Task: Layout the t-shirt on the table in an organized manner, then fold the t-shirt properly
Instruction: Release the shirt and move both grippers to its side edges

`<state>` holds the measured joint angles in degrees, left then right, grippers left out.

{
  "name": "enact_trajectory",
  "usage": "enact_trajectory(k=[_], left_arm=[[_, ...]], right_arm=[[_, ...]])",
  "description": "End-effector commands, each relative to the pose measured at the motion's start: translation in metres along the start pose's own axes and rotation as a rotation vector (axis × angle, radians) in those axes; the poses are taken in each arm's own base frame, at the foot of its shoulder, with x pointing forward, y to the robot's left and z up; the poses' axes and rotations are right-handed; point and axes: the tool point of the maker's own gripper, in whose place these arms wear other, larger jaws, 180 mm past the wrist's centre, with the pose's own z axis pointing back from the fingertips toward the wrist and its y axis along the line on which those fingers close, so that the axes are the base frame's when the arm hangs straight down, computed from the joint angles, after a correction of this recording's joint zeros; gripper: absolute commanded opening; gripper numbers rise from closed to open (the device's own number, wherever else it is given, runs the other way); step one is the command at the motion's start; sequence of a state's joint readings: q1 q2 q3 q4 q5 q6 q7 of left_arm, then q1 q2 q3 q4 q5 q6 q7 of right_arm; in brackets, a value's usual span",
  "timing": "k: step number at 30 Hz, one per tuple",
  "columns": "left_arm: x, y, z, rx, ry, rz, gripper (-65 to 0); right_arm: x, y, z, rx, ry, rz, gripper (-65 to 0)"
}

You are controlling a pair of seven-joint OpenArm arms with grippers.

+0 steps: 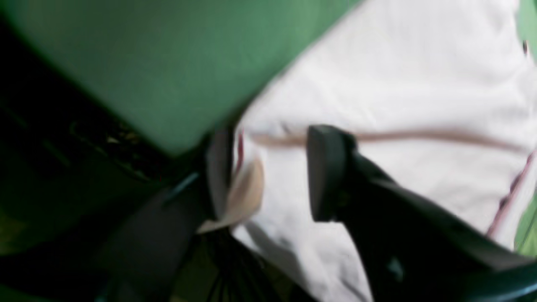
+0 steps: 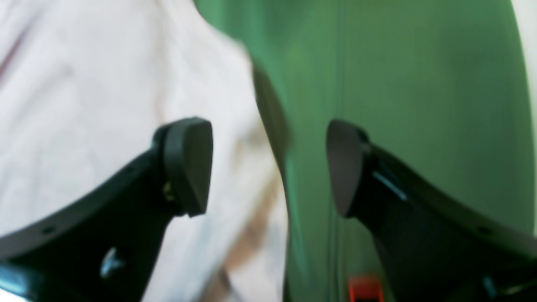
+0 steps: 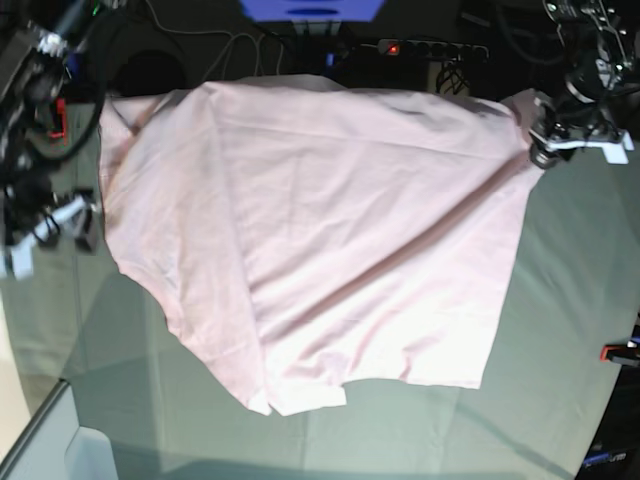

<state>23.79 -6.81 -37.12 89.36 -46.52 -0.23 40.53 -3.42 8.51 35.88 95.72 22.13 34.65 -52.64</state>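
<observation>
Room: dark background beyond the far table edge, with cables and a power strip point(image 3: 432, 47) showing a small red light.
Table point(image 3: 560, 330): wide and flat, covered in pale grey-green cloth with soft creases; it looks stronger green in both wrist views. A small red clamp point(image 3: 618, 351) sits at its right edge in the base view.
Shirt point(image 3: 330, 240): pale pink soft cotton, spread over the middle and far part of the table, mostly flat, with long diagonal creases and a ragged near hem. No lettering shows on the visible side. One corner reaches toward each arm.
Left claw point(image 1: 268, 172): at the far right of the base view, at the shirt's corner. The wrist view is blurred. Its dark fingers stand partly apart, with a hemmed edge of shirt lying between them. One finger point(image 1: 329, 172) rests over the cloth; the fabric is not pinched.
Right claw point(image 2: 268, 165): at the left of the base view, beside the shirt's edge. Its rounded black pads point(image 2: 188, 163) are spread wide, released, with nothing between them. One pad hangs over pink cloth, the other over bare table.
</observation>
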Motion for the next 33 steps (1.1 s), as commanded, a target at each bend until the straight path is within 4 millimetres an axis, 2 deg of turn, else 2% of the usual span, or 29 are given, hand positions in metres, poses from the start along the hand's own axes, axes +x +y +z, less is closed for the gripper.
enact_trajectory(k=[1,4,8,11,13,15,20,25,33], left_arm=[[0.008,-0.008,0.003,-0.027,-0.027,-0.007,-34.6],[0.019,-0.022,0.007,-0.057,-0.059,-0.027,-34.4],[0.033,-0.045,0.02,-0.104,-0.108,-0.068,-34.4],[0.042,-0.056,0.027,-0.126,-0.138,-0.086,-34.4],[0.048,-0.063,0.03,-0.139,-0.156,-0.098,-34.4],[0.053,-0.067,0.032,-0.146,-0.172,-0.104,-34.4],[0.065,-0.061,0.035,-0.132,-0.207,-0.084,-34.4],[0.07,-0.054,0.036,-0.115,-0.22,-0.077,-34.4],[0.069,-0.054,0.036,-0.114,-0.219,-0.078,-34.4]], right_arm=[[0.026,-0.002,-0.006,0.011,-0.054,0.021,-21.7],[0.048,-0.002,-0.04,0.068,-0.042,-0.001,-21.7],[0.064,-0.002,-0.1,0.13,-0.014,-0.07,-21.7],[0.07,0.014,-0.135,0.177,-0.012,-0.059,-21.7],[0.07,0.029,-0.149,0.205,-0.021,-0.025,-21.7],[0.07,0.043,-0.158,0.226,-0.046,0.016,-21.7],[0.071,0.056,-0.165,0.241,-0.122,0.046,-21.8],[0.072,0.037,-0.17,0.119,-0.147,0.012,-21.8],[0.025,0.055,-0.173,0.145,-0.078,-0.009,-21.8]])
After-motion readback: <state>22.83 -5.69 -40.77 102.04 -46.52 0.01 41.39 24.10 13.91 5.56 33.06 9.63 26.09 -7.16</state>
